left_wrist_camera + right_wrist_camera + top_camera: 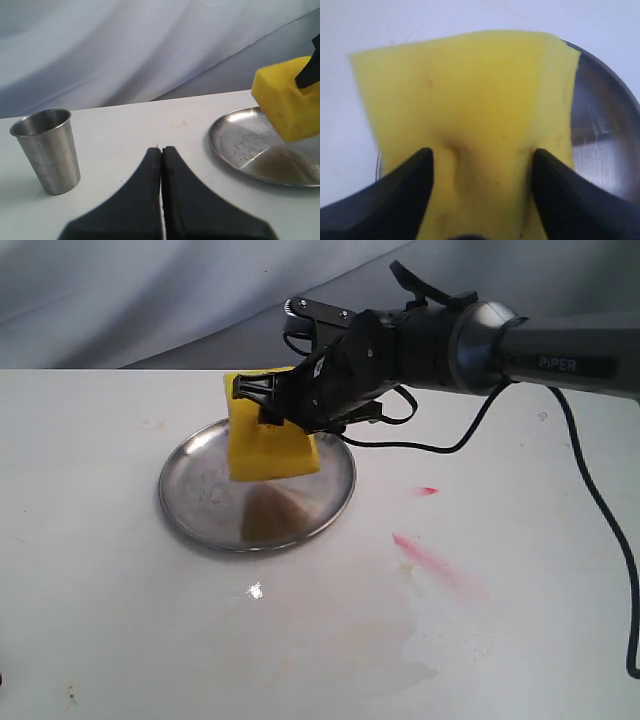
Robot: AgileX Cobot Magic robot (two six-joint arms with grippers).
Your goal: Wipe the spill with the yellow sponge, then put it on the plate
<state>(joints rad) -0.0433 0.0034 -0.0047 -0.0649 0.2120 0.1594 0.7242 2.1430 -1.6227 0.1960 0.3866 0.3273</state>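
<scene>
My right gripper [262, 405] is opening around the yellow sponge [262, 452], which is tilted just above the far side of the steel plate [200, 530]. I cannot tell whether the sponge's low corner touches the plate. In the right wrist view the two dark fingers are on either side of the sponge [470, 90] at its near edge, gripper [480, 155], with the plate [610, 125] beneath. The left wrist view shows my left gripper [161, 149] shut and empty over the table, with the sponge [287, 97] and plate [225, 150] off to one side. No tan-brown spill shows in any view.
A steel cup [47, 150] stands upright on the table near my left gripper. A pink-red streak [425, 555] and dot [428, 490] mark the white table to the right of the plate, with a pale wet smear [445, 635] beside them. A black cable [610, 530] hangs from the right arm.
</scene>
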